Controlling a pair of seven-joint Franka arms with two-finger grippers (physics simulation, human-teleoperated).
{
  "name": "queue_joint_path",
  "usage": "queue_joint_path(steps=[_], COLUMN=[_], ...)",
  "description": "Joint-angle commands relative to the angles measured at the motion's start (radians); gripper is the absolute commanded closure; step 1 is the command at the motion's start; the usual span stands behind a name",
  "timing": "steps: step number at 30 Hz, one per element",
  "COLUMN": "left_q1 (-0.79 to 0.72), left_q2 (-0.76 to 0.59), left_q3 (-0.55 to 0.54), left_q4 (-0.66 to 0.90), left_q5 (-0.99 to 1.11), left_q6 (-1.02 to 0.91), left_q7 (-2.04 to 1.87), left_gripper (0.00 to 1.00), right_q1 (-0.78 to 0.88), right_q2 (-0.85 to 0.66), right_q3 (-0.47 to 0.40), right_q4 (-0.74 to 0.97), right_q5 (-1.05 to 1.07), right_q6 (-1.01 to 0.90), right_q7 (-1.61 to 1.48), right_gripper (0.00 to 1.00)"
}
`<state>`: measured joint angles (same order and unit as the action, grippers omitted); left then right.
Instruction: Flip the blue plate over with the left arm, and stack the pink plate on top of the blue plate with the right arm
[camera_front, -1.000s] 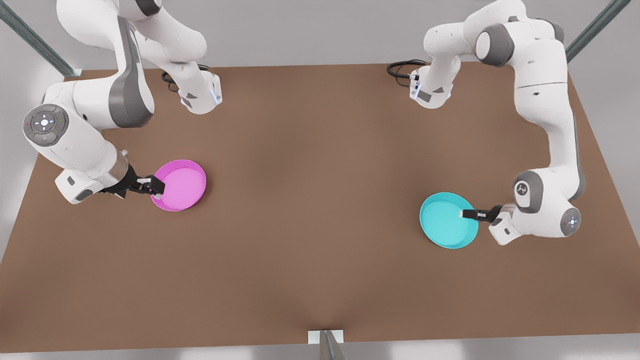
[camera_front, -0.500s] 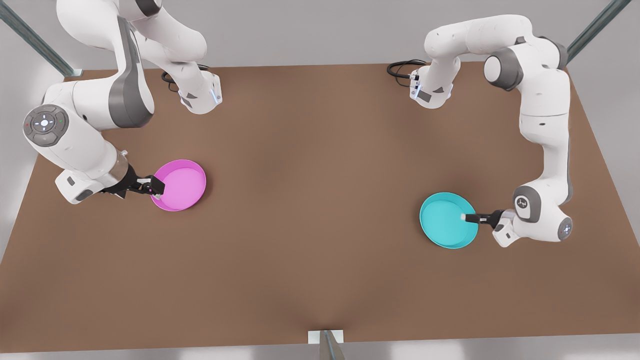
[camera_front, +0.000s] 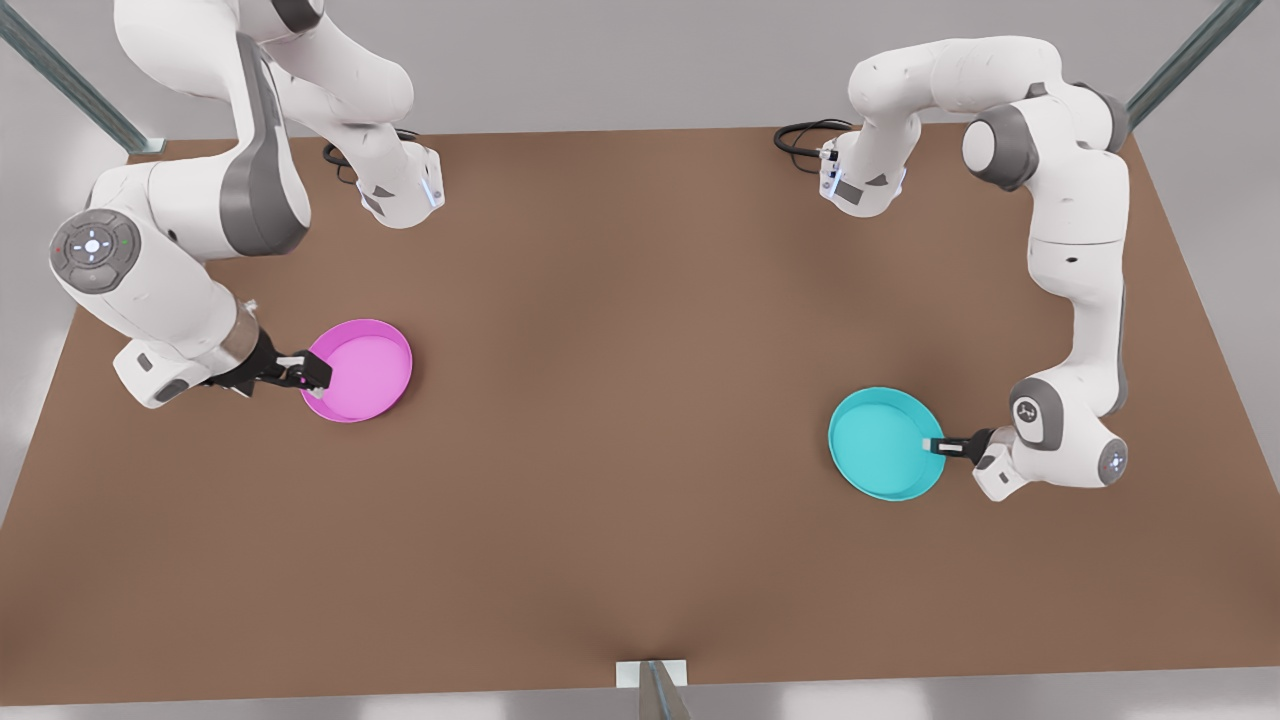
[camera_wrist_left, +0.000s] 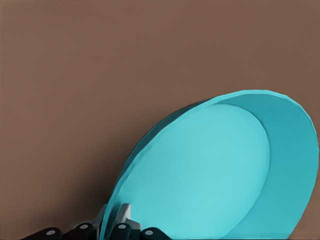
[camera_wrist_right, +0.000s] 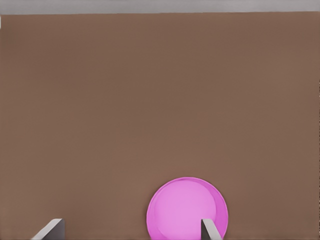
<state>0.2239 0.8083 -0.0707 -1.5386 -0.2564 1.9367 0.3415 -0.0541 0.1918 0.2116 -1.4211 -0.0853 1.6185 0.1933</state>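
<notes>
Step in hand: the flip of the blue plate (camera_front: 884, 443); judged as just begun, since the left wrist view shows the dish canted and its hollow side still faces up in the front view; the stacking step is not yet started.

Left tool (camera_front: 934, 446): at the front view's right, on the rim of the blue plate on the side toward its own arm; pinching that rim, one finger inside the wall and one outside, as the left wrist view shows with the rim (camera_wrist_left: 116, 210) running between the finger mounts.

Blue plate position: on the brown surface (camera_front: 620, 400) toward the front view's right, well apart from the pink plate (camera_front: 358, 370); whether its far edge rests on the surface cannot be told.

Right tool (camera_front: 303, 372): at the front view's left, at the edge of the pink plate nearest its arm; fingers (camera_wrist_right: 210, 230) spread wide in the right wrist view, the dish (camera_wrist_right: 187, 208) lying between and beyond them; nothing gripped; this arm waits.

Pink plate position: flat on the surface, hollow side up, toward the front view's left.

Next move calls for: a firm hold on the thin rim while the wrist rolls the dish over; enough lift that the far edge clears the surface during the turn.

Risk, as judged: a shallow rim may slip from a two-finger pinch mid-roll; the dish could drop hollow side up again.
</notes>
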Motion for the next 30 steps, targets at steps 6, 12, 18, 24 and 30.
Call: queue_joint_path(steps=[6, 12, 18, 24, 30], left_q1=[-0.018, -0.077, -0.213, -0.394, -0.574], left_q2=[-0.017, -0.093, -0.187, -0.247, -0.256], left_q3=[-0.012, -0.011, -0.009, -0.035, -0.087], left_q4=[0.005, 0.006, 0.006, 0.006, 0.008], left_q5=[0.037, 0.091, 0.345, 0.677, 0.97], left_q6=[-0.01, -0.078, -0.16, -0.283, -0.459], left_q7=[-0.01, -0.059, -0.13, -0.286, -0.449], left_gripper=[0.79, 0.79, 0.79, 0.79, 0.79], right_q1=[0.0, -0.001, -0.007, -0.012, -0.01], right_q2=[0.0, 0.0, 0.003, -0.002, 0.0], right_q3=[0.0, 0.0, 0.0, 0.0, 0.0], right_q4=[0.002, 0.001, 0.004, -0.001, -0.001], right_q5=[-0.001, -0.001, 0.001, 0.001, 0.001], right_q6=[0.001, 0.0, 0.006, 0.0, 0.0], right_q7=[0.0, 0.0, 0.0, -0.002, -0.002], right_gripper=[0.0, 0.0, 0.0, 0.0, 0.0])
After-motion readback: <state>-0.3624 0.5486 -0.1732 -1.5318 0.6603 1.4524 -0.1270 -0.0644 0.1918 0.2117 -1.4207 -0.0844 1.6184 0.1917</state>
